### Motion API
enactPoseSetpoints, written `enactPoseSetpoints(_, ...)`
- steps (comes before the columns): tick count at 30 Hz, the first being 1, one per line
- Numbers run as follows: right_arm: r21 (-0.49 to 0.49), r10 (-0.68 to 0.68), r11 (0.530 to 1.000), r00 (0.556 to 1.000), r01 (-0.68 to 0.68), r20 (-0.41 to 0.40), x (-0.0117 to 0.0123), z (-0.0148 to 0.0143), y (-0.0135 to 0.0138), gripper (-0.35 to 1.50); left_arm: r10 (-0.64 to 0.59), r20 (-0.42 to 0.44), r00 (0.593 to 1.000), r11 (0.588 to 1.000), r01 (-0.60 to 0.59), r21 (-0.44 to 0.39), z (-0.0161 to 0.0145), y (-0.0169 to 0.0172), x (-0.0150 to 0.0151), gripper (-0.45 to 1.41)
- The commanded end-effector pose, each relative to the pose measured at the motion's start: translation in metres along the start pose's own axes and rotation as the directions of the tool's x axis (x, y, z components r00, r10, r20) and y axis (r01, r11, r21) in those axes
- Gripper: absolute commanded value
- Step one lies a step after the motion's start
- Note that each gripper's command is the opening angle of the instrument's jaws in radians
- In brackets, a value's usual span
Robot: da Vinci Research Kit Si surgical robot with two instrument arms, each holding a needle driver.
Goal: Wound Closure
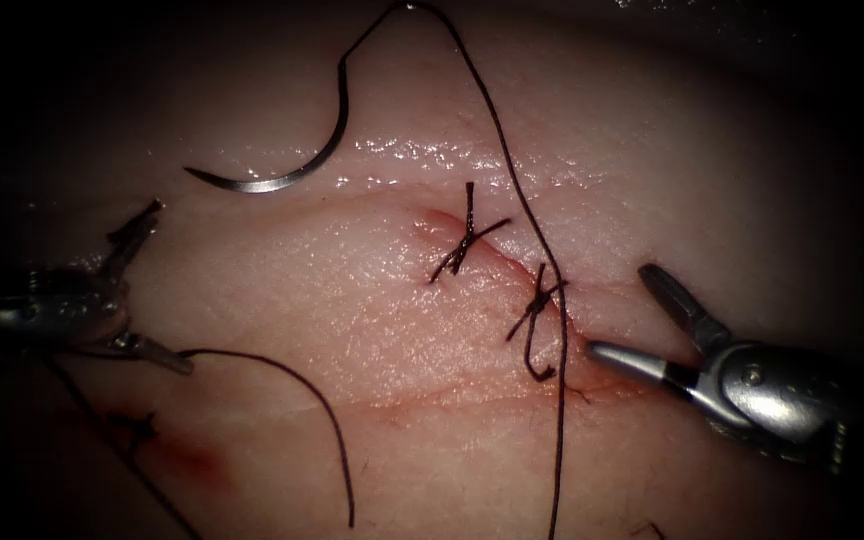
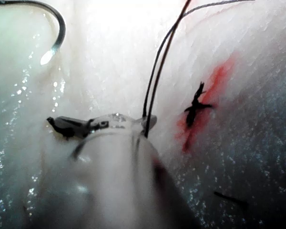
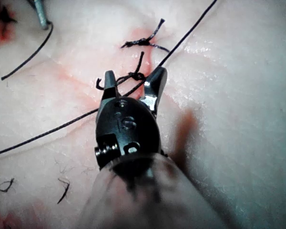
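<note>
Needle [image 1: 287, 165] lies free on the tissue [image 1: 372, 300], beyond the spread, empty left tool [image 1: 147, 290]; right tool [image 1: 622, 315] gapes empty beside two knots; one thread [image 1: 512, 180].

Endoscope looks down from above and in front; 2 wrist cameras sit close behind their jaws; all share the tissue [image 1: 372, 300].

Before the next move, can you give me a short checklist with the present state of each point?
1. Needle free, lying on the tissue, upper left of the cut: ok.
2. Right end effector open, holds nothing: ok.
3. Left end effector open; thread ends at one jaw, grip: cannot tell.
4. Two knots tied on the cut: ok.
5. Long thread runs from needle to second knot: ok.
</note>
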Motion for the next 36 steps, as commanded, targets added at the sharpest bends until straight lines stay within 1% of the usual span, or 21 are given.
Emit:
enactPoseSetpoints(1,0.002,0.001,1.000,1.000,-0.001,-0.001,-0.0002,0.0007,-0.0006,1.38,0.001,0.003,1.000,1.000,-0.001,0.004,0.0002,0.0003,-0.0001,1.40)
enactPoseSetpoints(4,0.005,0.002,1.000,1.000,-0.002,0.001,-0.0001,0.0007,-0.0007,1.38,0.015,0.021,1.000,1.000,-0.016,0.027,-0.0016,-0.0005,-0.0007,1.40)
enactPoseSetpoints(8,0.008,0.002,1.000,1.000,-0.002,0.003,0.0000,0.0008,-0.0009,1.38,0.020,0.018,1.000,0.999,-0.021,0.043,-0.0037,-0.0015,-0.0015,1.40)
enactPoseSetpoints(10,0.012,0.002,1.000,1.000,-0.002,0.007,0.0001,0.0008,-0.0010,1.38,0.012,0.012,1.000,0.999,-0.012,0.045,-0.0047,-0.0017,-0.0013,1.40)
enactPoseSetpoints(11,0.015,0.002,1.000,1.000,-0.002,0.009,0.0001,0.0009,-0.0011,1.36,-0.008,-0.026,1.000,0.999,0.008,0.034,-0.0059,-0.0017,-0.0006,1.40)
enactPoseSetpoints(12,0.015,0.002,1.000,1.000,-0.002,0.009,0.0001,0.0009,-0.0011,1.36,-0.008,-0.026,1.000,0.999,0.008,0.034,-0.0059,-0.0017,-0.0006,1.40)
enactPoseSetpoints(14,0.016,0.002,1.000,1.000,-0.002,0.011,0.0001,0.0009,-0.0012,1.36,-0.052,-0.104,0.993,0.999,0.052,-0.001,-0.0070,-0.0017,0.0004,1.38)
enactPoseSetpoints(16,0.016,0.002,1.000,1.000,-0.002,0.011,0.0001,0.0009,-0.0012,1.36,-0.128,-0.211,0.969,0.991,0.120,-0.050,-0.0085,-0.0017,0.0018,1.35)
enactPoseSetpoints(18,0.017,0.002,1.000,1.000,-0.002,0.011,0.0001,0.0009,-0.0013,1.35,-0.206,-0.288,0.935,0.978,0.184,-0.102,-0.0098,-0.0017,0.0031,1.32)
enactPoseSetpoints(19,0.020,0.002,1.000,1.000,-0.002,0.010,0.0001,0.0009,-0.0013,1.35,-0.253,-0.326,0.911,0.966,0.217,-0.143,-0.0107,-0.0018,0.0040,1.30)
enactPoseSetpoints(21,0.020,0.002,1.000,1.000,-0.002,0.010,0.0001,0.0009,-0.0013,1.35,-0.319,-0.374,0.871,0.944,0.257,-0.207,-0.0119,-0.0020,0.0051,1.28)
enactPoseSetpoints(23,0.019,0.002,1.000,1.000,-0.002,0.010,0.0001,0.0009,-0.0013,1.35,-0.381,-0.434,0.816,0.917,0.277,-0.285,-0.0132,-0.0021,0.0063,1.28)
enactPoseSetpoints(24,0.020,0.002,1.000,1.000,-0.002,0.010,0.0001,0.0009,-0.0013,1.35,-0.442,-0.459,0.771,0.885,0.291,-0.362,-0.0142,-0.0021,0.0071,1.28)
enactPoseSetpoints(25,0.020,0.002,1.000,1.000,-0.002,0.010,0.0001,0.0009,-0.0013,1.35,-0.442,-0.459,0.771,0.885,0.291,-0.362,-0.0142,-0.0021,0.0071,1.28)
enactPoseSetpoints(26,0.023,0.002,1.000,1.000,-0.002,0.008,0.0002,0.0009,-0.0014,1.33,-0.467,-0.482,0.742,0.868,0.281,-0.409,-0.0149,-0.0021,0.0076,1.28)
enactPoseSetpoints(29,0.024,0.003,1.000,1.000,-0.003,0.008,0.0002,0.0008,-0.0014,1.33,-0.470,-0.496,0.730,0.865,0.269,-0.424,-0.0152,-0.0020,0.0082,1.26)
enactPoseSetpoints(32,0.029,-0.001,1.000,1.000,0.001,0.009,0.0004,0.0006,-0.0013,1.31,-0.478,-0.496,0.725,0.862,0.278,-0.423,-0.0145,-0.0014,0.0096,1.26)
enactPoseSetpoints(35,0.014,0.002,1.000,1.000,-0.003,0.017,0.0007,0.0002,-0.0011,1.30,-0.412,-0.525,0.745,0.902,0.248,-0.354,-0.0127,-0.0005,0.0117,1.21)
enactPoseSetpoints(36,0.002,-0.021,1.000,0.999,0.020,0.037,0.0008,-0.0001,-0.0011,1.28,-0.401,-0.529,0.748,0.908,0.246,-0.340,-0.0120,-0.0001,0.0123,1.18)
